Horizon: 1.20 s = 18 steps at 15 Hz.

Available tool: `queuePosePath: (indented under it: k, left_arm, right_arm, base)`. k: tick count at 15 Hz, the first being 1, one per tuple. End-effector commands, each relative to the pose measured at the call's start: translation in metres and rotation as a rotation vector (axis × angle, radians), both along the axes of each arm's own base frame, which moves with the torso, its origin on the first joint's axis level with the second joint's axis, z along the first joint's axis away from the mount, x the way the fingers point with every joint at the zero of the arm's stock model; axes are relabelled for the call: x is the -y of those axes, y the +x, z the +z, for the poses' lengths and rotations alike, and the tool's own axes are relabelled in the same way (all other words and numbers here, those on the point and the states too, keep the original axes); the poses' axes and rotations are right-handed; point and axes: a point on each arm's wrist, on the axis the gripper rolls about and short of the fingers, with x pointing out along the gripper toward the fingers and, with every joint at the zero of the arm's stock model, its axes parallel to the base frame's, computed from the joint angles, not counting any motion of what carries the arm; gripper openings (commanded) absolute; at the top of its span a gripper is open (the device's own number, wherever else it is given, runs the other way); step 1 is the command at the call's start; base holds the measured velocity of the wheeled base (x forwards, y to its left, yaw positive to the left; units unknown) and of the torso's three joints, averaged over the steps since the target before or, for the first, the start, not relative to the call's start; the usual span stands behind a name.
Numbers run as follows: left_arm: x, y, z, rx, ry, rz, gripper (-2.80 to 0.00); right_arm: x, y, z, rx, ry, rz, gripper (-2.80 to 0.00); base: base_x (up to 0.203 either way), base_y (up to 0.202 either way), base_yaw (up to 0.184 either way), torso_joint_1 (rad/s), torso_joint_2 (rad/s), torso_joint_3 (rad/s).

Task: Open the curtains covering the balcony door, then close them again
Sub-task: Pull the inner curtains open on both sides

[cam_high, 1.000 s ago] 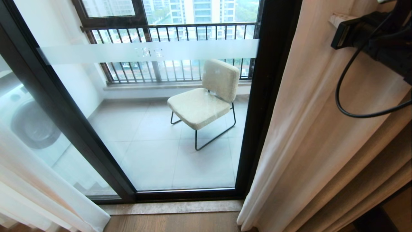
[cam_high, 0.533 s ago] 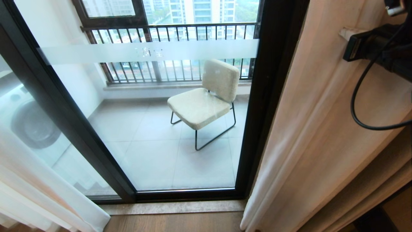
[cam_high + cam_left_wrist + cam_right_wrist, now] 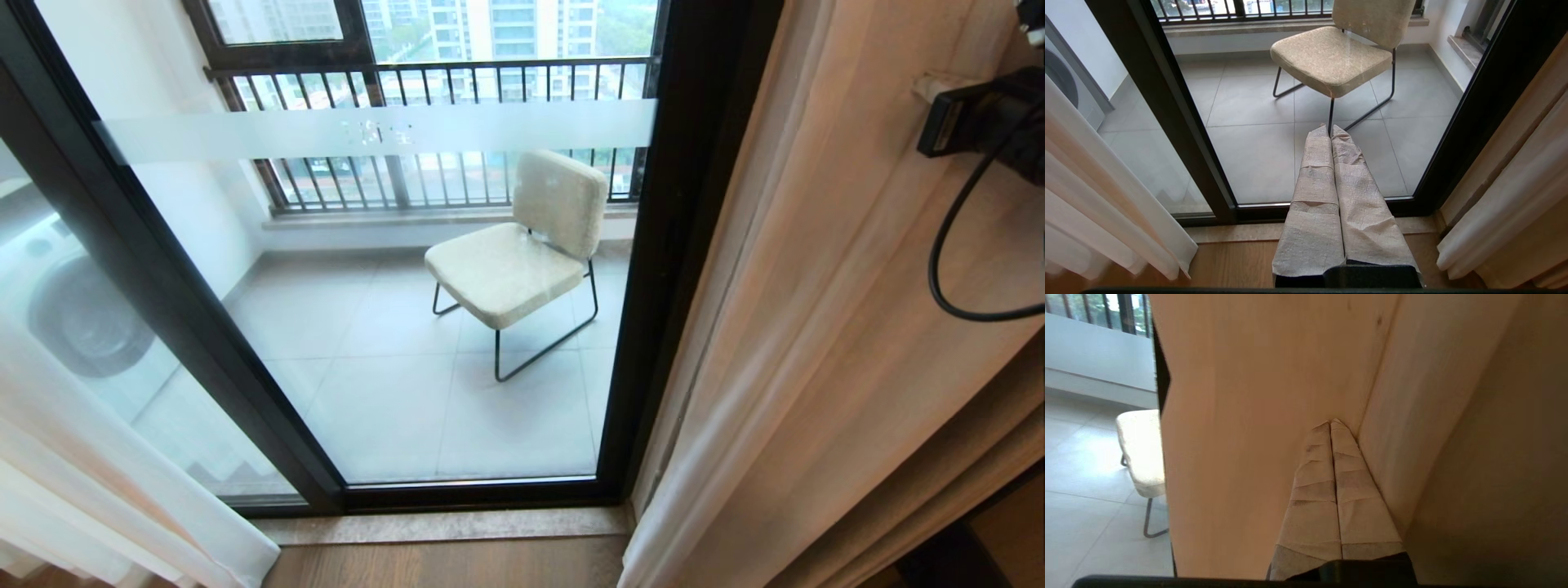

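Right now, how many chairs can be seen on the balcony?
1: a beige chair beyond the balcony door, near the railing. Others may be hidden behind the curtains.

Beige curtains (image 3: 816,327) bunched right, white sheer (image 3: 98,490) left, balcony door (image 3: 392,286) seemingly closed

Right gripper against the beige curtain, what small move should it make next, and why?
Probably keep pushing the curtain a little further to the right. The right gripper is shut, its tip pressed into a fold, and the fabric edge already sits just past the balcony door frame, so the glass is nearly fully uncovered.
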Motion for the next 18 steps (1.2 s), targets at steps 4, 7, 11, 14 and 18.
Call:
queuePosePath:
  k: [4,7,11,14,18]
  left_arm:
    - [0.0,0.0,0.0,0.0,0.0,0.0,-2.8]
    - [0.0,0.0,0.0,0.0,0.0,0.0,-2.8]
    - [0.0,0.0,0.0,0.0,0.0,0.0,-2.8]
    - [0.0,0.0,0.0,0.0,0.0,0.0,-2.8]
    - [0.0,0.0,0.0,0.0,0.0,0.0,-2.8]
  right_arm:
    - [0.03,0.005,-0.006,-0.019,0.001,-0.088,-2.8]
    - [0.052,0.008,-0.01,-0.025,0.003,-0.154,-2.8]
    - [0.086,0.01,-0.012,-0.026,0.009,-0.251,-2.8]
    - [0.113,0.01,-0.014,-0.024,0.011,-0.322,-2.8]
    - [0.142,0.011,-0.019,-0.029,0.028,-0.394,-2.8]
  base:
    - [0.0,0.0,0.0,0.0,0.0,0.0]
    - [0.0,0.0,0.0,0.0,0.0,0.0]
    - [0.0,0.0,0.0,0.0,0.0,0.0]
    - [0.0,0.0,0.0,0.0,0.0,0.0]
    - [0.0,0.0,0.0,0.0,0.0,0.0]
